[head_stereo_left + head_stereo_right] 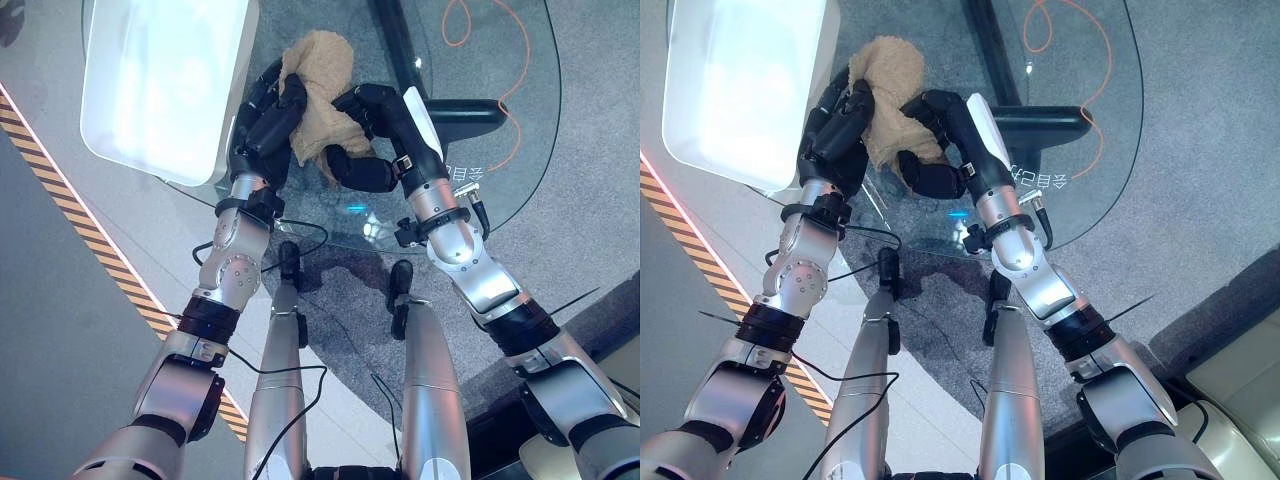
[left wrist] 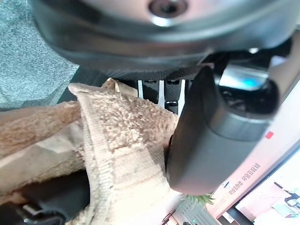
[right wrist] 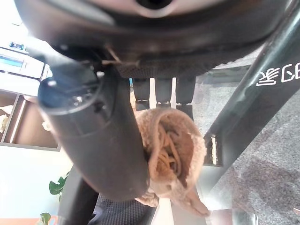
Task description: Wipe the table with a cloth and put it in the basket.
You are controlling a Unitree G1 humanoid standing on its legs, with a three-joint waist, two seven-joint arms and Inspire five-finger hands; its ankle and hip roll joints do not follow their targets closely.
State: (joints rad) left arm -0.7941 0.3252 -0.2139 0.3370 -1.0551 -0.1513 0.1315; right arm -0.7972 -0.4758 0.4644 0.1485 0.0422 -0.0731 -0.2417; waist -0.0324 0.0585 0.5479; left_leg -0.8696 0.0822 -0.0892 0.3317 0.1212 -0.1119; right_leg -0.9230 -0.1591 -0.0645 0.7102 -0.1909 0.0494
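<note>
Both hands clenched on tan cloth (image 1: 322, 95) at upper centre — left hand (image 1: 262, 122), right hand (image 1: 372, 135); cloth could be snagged — opposing pulls.

Both hands are crowding the near middle of the glass table (image 1: 520, 150), the left hand (image 1: 262, 125) and right hand (image 1: 372, 135) closing on the cloth (image 1: 325, 95) bunched between them, so nothing is passing there. The white basket (image 1: 165, 85) is standing just beside the left hand, blocking that side. Bare glass is lying open to the right and beyond the cloth, with an orange cable (image 1: 480, 40) showing beneath it.
</note>
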